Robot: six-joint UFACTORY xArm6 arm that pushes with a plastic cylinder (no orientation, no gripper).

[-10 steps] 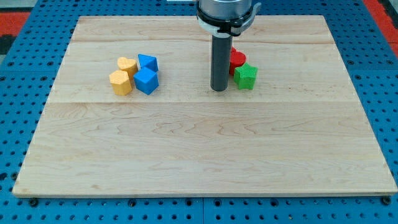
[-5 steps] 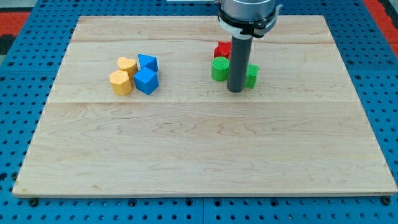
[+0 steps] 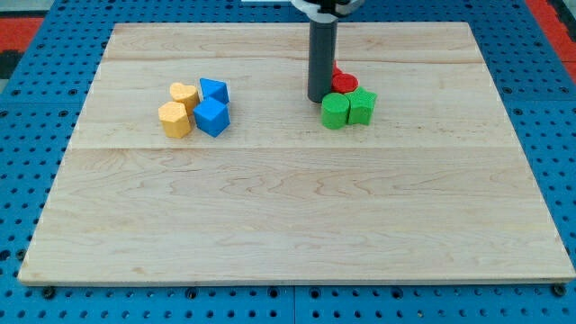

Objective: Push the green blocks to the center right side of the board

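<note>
Two green blocks sit side by side right of the board's middle: a round green block [image 3: 335,111] and a green star block [image 3: 362,106] touching on its right. My tip [image 3: 319,98] stands just up and left of the round green block, close to it. A red block [image 3: 344,84] lies right behind the green pair, partly hidden by the rod.
Two yellow blocks [image 3: 176,118] [image 3: 184,94] and two blue blocks [image 3: 212,117] [image 3: 214,91] cluster at the board's left. The wooden board [image 3: 288,225] lies on a blue pegboard table.
My tip moved from the left of the green star to the right, then back up and left. The round green block now lies against the star block.
</note>
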